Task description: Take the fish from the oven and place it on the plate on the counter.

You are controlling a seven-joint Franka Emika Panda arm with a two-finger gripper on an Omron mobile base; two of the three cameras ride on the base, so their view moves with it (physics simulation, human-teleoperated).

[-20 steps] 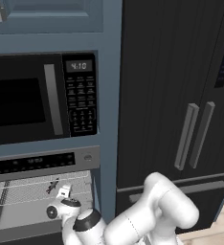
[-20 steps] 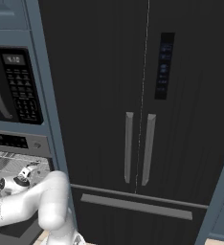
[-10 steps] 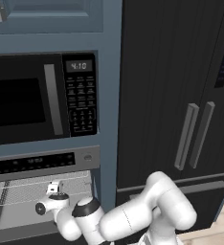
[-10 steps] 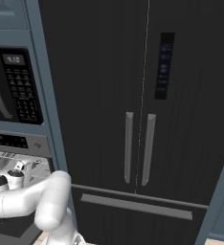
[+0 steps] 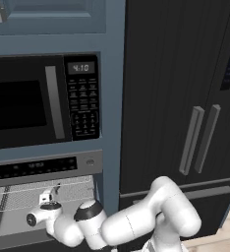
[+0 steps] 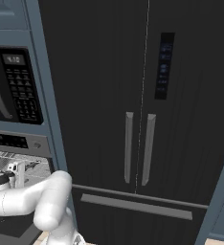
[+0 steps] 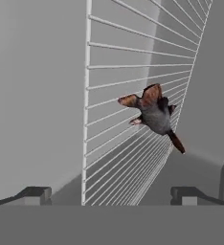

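The oven (image 5: pixel 90 162) stands open below the microwave, its wire rack (image 7: pixel 114 72) running away from the hand. The fish (image 7: pixel 154 115), small, dark grey with brownish fins and tail, lies on the rack toward its far right side. My gripper (image 7: pixel 111 195) is open inside the oven mouth, short of the fish, with nothing between its fingertips (image 7: pixel 35 193). In the left base view the gripper (image 5: pixel 48 198) sits over the rack (image 5: pixel 75 189), and the right base view shows the gripper (image 6: pixel 19 171) at the oven's opening. The plate and the counter are out of view.
A black microwave (image 5: pixel 38 103) with a keypad is right above the oven. To the right, past a blue cabinet post (image 5: pixel 112 123), a tall black refrigerator (image 5: pixel 186 98) with two upright handles stands. The oven's grey side walls (image 7: pixel 32 95) hem the rack in.
The arm has swung left and lower, carrying the hand a little further left at the oven mouth. The jaws have stayed open.
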